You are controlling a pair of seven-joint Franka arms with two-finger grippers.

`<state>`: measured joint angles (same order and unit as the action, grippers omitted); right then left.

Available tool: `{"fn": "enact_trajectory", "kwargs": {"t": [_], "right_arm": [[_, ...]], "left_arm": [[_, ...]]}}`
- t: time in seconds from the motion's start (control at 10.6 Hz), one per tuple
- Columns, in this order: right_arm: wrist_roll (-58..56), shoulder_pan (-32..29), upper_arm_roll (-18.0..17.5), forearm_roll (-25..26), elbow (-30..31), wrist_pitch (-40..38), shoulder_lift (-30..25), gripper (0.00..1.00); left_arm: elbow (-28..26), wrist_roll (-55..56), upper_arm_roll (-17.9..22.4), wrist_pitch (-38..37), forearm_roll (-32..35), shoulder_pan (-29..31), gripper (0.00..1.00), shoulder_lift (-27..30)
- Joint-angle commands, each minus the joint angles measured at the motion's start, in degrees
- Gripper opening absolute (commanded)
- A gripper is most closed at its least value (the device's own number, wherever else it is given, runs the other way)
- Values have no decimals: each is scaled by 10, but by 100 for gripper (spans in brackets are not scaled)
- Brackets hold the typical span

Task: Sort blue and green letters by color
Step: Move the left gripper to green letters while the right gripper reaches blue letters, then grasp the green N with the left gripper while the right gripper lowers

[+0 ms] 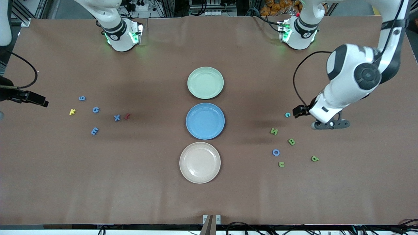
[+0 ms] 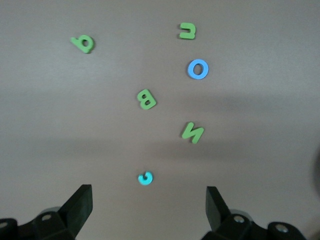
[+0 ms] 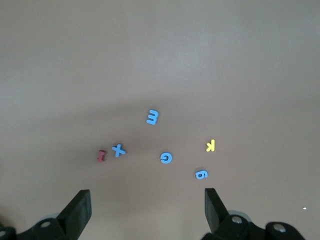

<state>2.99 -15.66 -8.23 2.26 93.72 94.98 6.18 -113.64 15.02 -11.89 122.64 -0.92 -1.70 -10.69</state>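
Front view: three plates in a row at table centre, green plate point(image 1: 205, 82) nearest the bases, then blue plate point(image 1: 205, 121), then beige plate point(image 1: 200, 162); all hold nothing.

Toward the right arm's end lie blue 6 point(image 1: 82, 98), blue G point(image 1: 95, 109), blue X point(image 1: 117, 117), blue E point(image 1: 94, 131), with the yellow K point(image 1: 72, 112) and a small dark red piece point(image 1: 127, 116).

Toward the left arm's end lie a teal C point(image 1: 287, 114), green N point(image 1: 274, 131), green B point(image 1: 291, 141), blue O point(image 1: 276, 152), a green piece, possibly a U point(image 1: 281, 164), and green 9 point(image 1: 314, 158).

Left gripper point(image 2: 148, 209) hovers over the table just beside the C, fingers spread, holding nothing. Right gripper point(image 3: 147, 209) hovers high near the table's edge, fingers spread, empty.
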Motion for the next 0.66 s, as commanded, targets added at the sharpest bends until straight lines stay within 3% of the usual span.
{"fn": "enact_trajectory", "kwargs": {"t": [0.0,0.19,0.38,0.57], "right_arm": [[-11,-32,-5,-10,153,132,-48,100],[-11,-52,-9,-11,253,235,-52,100],[-11,-53,-8,-11,350,357,-52,100],[-7,-64,-8,-11,406,405,-50,100]], "left_arm": [[7,-10,-25,55,7,0,97,-54],[-6,-27,-58,105,9,0,97,-88],[-30,-60,-64,179,14,-6,96,-117],[-32,-84,-64,229,75,2,90,-160]]}}
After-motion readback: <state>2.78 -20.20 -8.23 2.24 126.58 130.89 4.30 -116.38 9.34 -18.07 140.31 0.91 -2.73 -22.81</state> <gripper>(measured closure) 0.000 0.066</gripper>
